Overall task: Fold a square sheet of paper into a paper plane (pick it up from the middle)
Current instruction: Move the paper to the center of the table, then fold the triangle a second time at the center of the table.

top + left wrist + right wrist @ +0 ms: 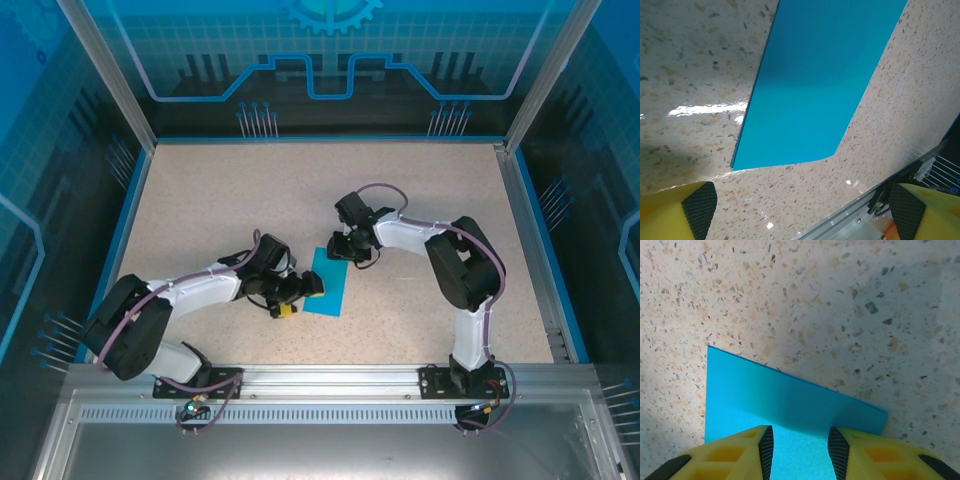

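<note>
Top view: the folded teal sheet of paper (pixel 328 282) lies flat on the counter (pixel 200 200), with the left pincer (pixel 303 296) at its left edge and the right pincer (pixel 347 255) at its far end.
Left wrist: the left pincer (pixel 800 215) is released wide, just short of the sheet's (pixel 815 85) corner.
Right wrist: the right pincer (pixel 800 452) is half-parted over the sheet (pixel 790 405), grasping nothing.

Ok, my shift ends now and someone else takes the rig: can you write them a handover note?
Left gripper: wide open, empty, low beside the sheet.
Right gripper: jaws apart over the sheet's far edge, nothing clamped.
Sheet: flat on the table between the arms, looking oblong, perhaps folded once.
Done: no dart shape yet.
Left: the folds into a plane.
</note>
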Controlling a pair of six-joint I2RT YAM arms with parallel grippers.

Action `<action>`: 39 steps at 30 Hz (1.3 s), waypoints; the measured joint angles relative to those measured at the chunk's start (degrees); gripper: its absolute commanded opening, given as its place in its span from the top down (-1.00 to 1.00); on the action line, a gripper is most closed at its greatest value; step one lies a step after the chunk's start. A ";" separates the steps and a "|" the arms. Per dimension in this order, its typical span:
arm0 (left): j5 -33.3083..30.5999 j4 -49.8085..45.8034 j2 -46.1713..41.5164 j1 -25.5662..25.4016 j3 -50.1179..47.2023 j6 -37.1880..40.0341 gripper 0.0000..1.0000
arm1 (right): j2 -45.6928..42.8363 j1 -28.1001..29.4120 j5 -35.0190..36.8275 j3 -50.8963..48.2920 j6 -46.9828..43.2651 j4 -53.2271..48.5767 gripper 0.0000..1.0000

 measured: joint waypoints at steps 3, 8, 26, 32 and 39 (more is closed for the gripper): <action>0.20 -0.02 1.07 -0.33 0.66 -0.02 -0.84 | -0.28 -0.59 -1.18 -0.96 0.74 1.20 0.23; 0.22 -0.11 2.95 -1.22 2.27 -0.02 -0.83 | -0.44 -1.38 -2.84 -1.88 1.81 2.47 0.24; -1.33 -3.26 6.43 -2.54 5.49 0.02 -0.84 | -0.85 -2.56 -5.51 -3.39 2.23 4.57 0.25; -2.01 -3.98 7.17 -3.13 6.21 0.17 -0.86 | -0.85 -2.58 -5.55 -3.41 2.23 4.61 0.25; -2.21 -4.35 7.37 -3.23 6.54 0.20 -0.86 | -0.85 -2.73 -5.88 -3.50 2.23 4.68 0.25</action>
